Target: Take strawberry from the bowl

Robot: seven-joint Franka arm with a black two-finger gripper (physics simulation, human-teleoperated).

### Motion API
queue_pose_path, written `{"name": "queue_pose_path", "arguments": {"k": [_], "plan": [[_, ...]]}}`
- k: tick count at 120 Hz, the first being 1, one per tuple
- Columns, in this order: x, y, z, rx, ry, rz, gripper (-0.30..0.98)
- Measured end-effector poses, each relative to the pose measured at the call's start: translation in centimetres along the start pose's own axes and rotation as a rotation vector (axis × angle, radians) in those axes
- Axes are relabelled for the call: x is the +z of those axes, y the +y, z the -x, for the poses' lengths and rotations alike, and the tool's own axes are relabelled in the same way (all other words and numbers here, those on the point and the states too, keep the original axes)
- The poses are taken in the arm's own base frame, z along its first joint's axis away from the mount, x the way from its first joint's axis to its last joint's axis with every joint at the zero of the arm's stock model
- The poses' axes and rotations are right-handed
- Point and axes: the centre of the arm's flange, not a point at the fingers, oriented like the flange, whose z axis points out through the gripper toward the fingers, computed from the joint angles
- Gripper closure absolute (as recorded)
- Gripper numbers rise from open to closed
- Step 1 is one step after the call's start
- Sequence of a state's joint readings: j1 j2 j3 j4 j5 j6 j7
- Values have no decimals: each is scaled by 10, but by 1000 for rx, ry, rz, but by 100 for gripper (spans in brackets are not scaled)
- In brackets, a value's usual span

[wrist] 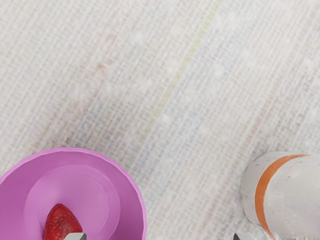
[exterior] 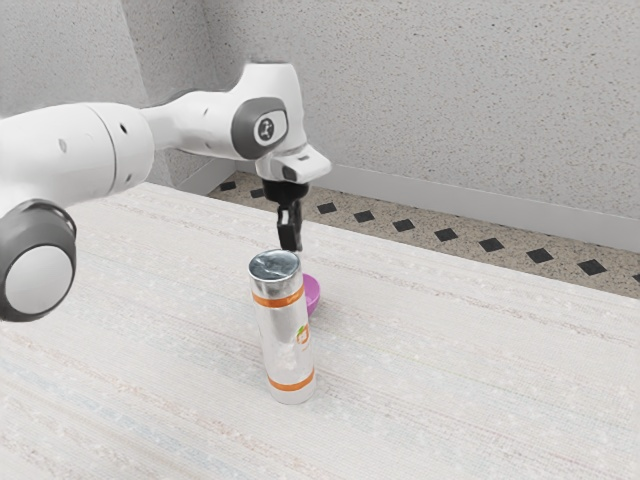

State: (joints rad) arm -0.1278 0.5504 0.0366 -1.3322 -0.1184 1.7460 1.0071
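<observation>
Above the table and the bowl, my gripper points down in the exterior view, the bottle's top just below it in the picture. In the wrist view the two fingertips of my gripper stand wide apart at the lower edge, nothing held between them. The pink bowl is partly hidden behind the bottle. Seen from the hand, the bowl holds a red strawberry, which lies on its bottom, partly overlapped by one fingertip.
A tall silver and white bottle with orange bands stands upright in front of the bowl in the exterior view; the wrist view has the bottle to the other side of the fingertips. The pale table extends around both.
</observation>
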Motion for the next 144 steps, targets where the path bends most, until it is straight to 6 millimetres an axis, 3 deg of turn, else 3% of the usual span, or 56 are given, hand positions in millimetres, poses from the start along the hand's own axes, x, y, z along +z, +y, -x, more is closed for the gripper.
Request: {"name": "queue_pose_path", "arguments": {"k": [53,68,94,109,144], "plan": [[54,-35,8,213,19,-8,35],[60,-43,16,239,21,-17,36],[83,-49,21,273,11,-3,37],[95,-56,34,268,-2,-1,37],[115,-63,34,280,-3,-4,40]]}}
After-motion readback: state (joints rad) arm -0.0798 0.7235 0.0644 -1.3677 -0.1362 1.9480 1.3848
